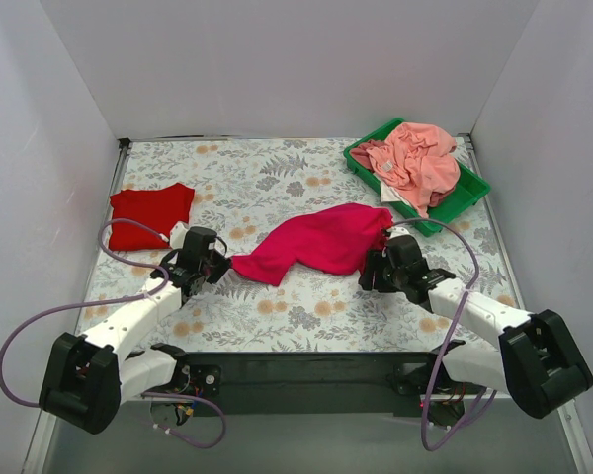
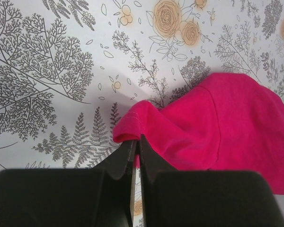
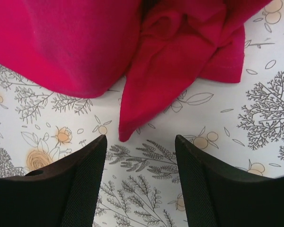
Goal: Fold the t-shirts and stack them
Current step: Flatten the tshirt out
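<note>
Bare grey floral-print table cloth (image 3: 146, 189) lies open between the parted jaws of the right gripper (image 3: 139, 139); just ahead, a pointed fold of the large crimson-magenta cloth t-shirt (image 3: 85, 47) bars passage. Ahead-left of the left gripper (image 2: 136, 141), jaws clamped on the shirt's hem, is free; shirt bulk fills their right.

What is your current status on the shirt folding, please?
Left pincer shut on hem of crumpled crimson-magenta cloth t-shirt. Right pincer open, empty, just short of its other end. Scarlet-red cloth t-shirt folded, far left. Nothing in the way.

Crimson t-shirt (image 1: 321, 242) soft, matt knit cloth; scarlet t-shirt (image 1: 150, 215) likewise matt cloth; tray (image 1: 465, 202) glossy green plastic; surface (image 1: 277, 178) matt printed cloth; right pincer (image 3: 140, 144) matt black, finely textured.
</note>
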### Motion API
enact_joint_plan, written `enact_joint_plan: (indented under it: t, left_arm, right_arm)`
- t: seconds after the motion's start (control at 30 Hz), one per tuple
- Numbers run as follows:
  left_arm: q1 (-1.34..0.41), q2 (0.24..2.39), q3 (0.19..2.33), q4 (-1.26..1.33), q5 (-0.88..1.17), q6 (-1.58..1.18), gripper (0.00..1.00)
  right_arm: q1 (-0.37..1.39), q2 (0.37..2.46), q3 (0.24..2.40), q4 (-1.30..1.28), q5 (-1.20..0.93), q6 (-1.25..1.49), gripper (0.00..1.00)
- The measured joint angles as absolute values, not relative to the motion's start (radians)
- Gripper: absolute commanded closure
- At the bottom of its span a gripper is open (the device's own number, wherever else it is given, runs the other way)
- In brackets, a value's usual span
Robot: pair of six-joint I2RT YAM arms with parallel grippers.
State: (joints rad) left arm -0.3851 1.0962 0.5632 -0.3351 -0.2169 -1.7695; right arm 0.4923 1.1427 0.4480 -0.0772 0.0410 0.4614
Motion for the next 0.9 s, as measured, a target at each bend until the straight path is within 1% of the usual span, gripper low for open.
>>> enact_joint_plan:
  t: [0.1, 0.13, 0.2, 0.23, 0.3, 0.33, 0.47, 0.7, 0.9]
  left_arm:
    - [-0.385, 1.092, 0.563, -0.336, -0.217, -1.769, 1.0]
    - [-0.385, 1.09, 0.563, -0.337, -0.217, -1.769, 1.0]
    - [-0.385, 1.083, 0.563, -0.337, -0.218, -1.769, 1.0]
    - [-0.385, 1.081, 0.563, -0.337, -0.218, -1.769, 1.0]
    - [-0.385, 1.074, 0.562, -0.336, -0.219, -1.769, 1.0]
    - [-0.385, 1.07, 0.56, -0.336, -0.221, -1.769, 1.0]
    - [-0.385, 1.048, 0.548, -0.34, -0.224, -1.769, 1.0]
    - [-0.385, 1.005, 0.573, -0.392, -0.26, -1.771, 1.0]
    - [-0.385, 0.994, 0.712, -0.445, -0.295, -1.771, 1.0]
  right_arm:
    - [0.506, 1.19, 0.467, -0.057, 0.083, 0.469, 0.46]
    - [0.508, 1.209, 0.476, -0.055, 0.096, 0.469, 0.51]
    - [0.514, 1.243, 0.49, -0.049, 0.114, 0.475, 0.56]
    - [0.516, 1.254, 0.496, -0.047, 0.122, 0.476, 0.64]
    - [0.52, 1.277, 0.508, -0.04, 0.141, 0.488, 0.71]
    - [0.522, 1.286, 0.511, -0.037, 0.151, 0.494, 0.81]
    - [0.525, 1.307, 0.518, -0.025, 0.181, 0.505, 0.99]
    - [0.526, 1.284, 0.521, -0.053, 0.268, 0.508, 0.99]
    - [0.524, 1.13, 0.546, -0.15, 0.407, 0.485, 0.99]
